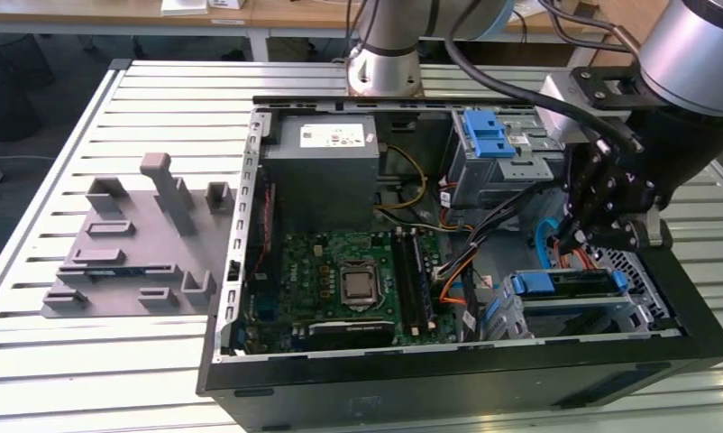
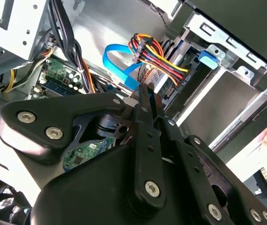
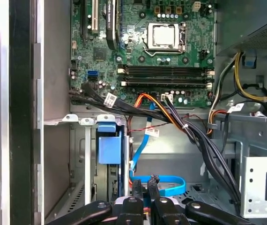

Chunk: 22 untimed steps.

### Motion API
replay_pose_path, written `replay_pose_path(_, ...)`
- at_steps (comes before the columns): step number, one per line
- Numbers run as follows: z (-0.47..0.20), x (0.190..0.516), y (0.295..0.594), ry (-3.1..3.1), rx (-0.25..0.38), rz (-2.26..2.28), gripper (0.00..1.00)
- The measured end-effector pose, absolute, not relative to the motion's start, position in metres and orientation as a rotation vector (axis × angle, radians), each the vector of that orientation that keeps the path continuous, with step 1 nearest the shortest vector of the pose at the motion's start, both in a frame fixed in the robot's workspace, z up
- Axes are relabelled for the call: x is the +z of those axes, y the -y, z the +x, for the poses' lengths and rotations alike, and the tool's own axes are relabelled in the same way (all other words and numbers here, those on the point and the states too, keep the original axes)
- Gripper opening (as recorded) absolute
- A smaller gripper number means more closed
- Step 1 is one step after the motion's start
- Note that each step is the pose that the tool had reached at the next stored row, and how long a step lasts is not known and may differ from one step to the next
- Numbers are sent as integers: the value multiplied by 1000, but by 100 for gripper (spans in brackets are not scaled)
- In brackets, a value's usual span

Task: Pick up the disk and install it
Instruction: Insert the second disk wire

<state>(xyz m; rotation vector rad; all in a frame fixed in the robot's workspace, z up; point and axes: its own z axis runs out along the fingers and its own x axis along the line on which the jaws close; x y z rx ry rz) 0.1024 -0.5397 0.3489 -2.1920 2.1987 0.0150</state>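
Since everything rests on it, bench (image 1: 85, 361): a pale slatted metal top that runs across the whole exterior view.
Computer case (image 1: 458, 383): a black tower lying on its side with the panel off, taking up the middle and right of the frame.
Robot arm (image 1: 699, 54): a thick silver and black limb that comes in from the upper right corner and reaches down into the case.
Grey fixture (image 1: 133, 253): a moulded holder with upright posts at the left of the frame, well apart from the case. No drive shows on it.
Motherboard (image 1: 337, 271): a green board on the case floor, left of the arm, also in the upper part of the first wrist view (image 3: 143, 51).
Tool (image 1: 574, 242): it hangs inside the right side of the case, just above the lower drive bay. In both wrist views (image 3: 146, 187) (image 2: 145, 96) its two black fingers stand pressed close together, most likely with something thin between them.
Disk (image 1: 572, 284): a silver drive edged by a blue bracket, lying in the metal bay at the lower right of the case. In the first wrist view (image 3: 109, 147) its blue end sits in the slot, lower left of centre.
Blue cable (image 3: 166, 183): a flat ribbon looping loose beside the fingers.
Progress: judging by this, the disk is out of the tool and already in its bay. Whether it is fully latched or cabled cannot be told.
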Motion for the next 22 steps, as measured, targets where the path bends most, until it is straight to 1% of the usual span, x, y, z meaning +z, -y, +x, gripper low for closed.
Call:
replay_pose_path(16,102,343,552,-2197,16,-2190,16)
replay_pose_path(22,101,342,554,-2187,0,-2185,16)
